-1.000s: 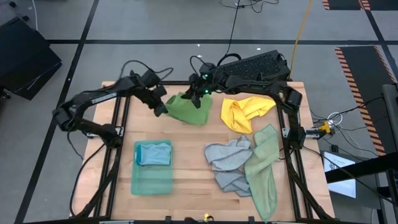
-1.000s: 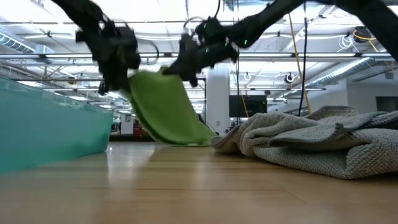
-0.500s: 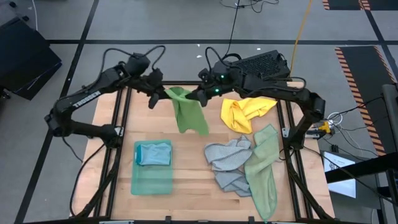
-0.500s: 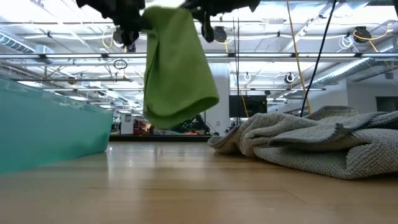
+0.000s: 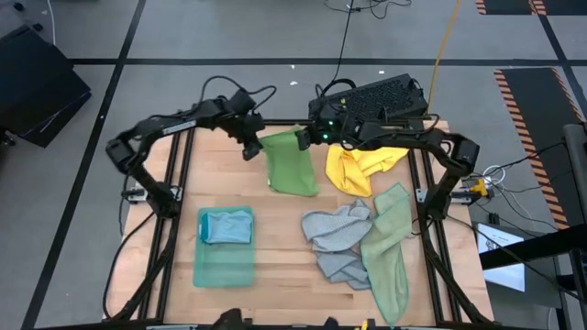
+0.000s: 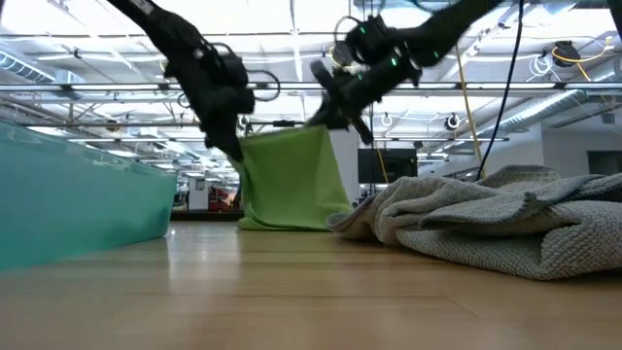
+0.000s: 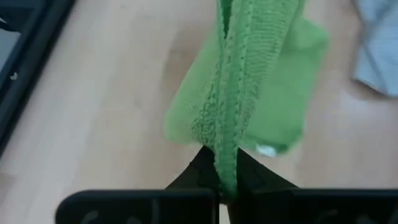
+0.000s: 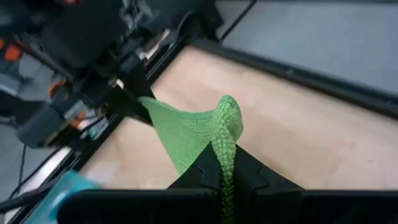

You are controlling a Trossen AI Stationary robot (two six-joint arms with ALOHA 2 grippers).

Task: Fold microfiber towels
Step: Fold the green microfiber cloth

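Bright green towel (image 5: pixel 292 167) hangs draped; yellow (image 5: pixel 362 165), grey (image 5: pixel 335 240), sage (image 5: pixel 389 247) crumpled; blue (image 5: pixel 227 225) folded.

The bright green towel (image 5: pixel 292 166) is lower now, its bottom touching the table (image 5: pixel 275 238), and both grippers are nearer the far edge

Left wrist cam | I see my left gripper (image 7: pixel 225 179) at bottom centre, fingers (image 7: pixel 193 175) pinched on the bright green towel's hem | bright green towel (image 7: pixel 249 87) runs up to the top edge, over wooden table (image 7: pixel 87 112) | grey cloth (image 7: pixel 378 43) upper right
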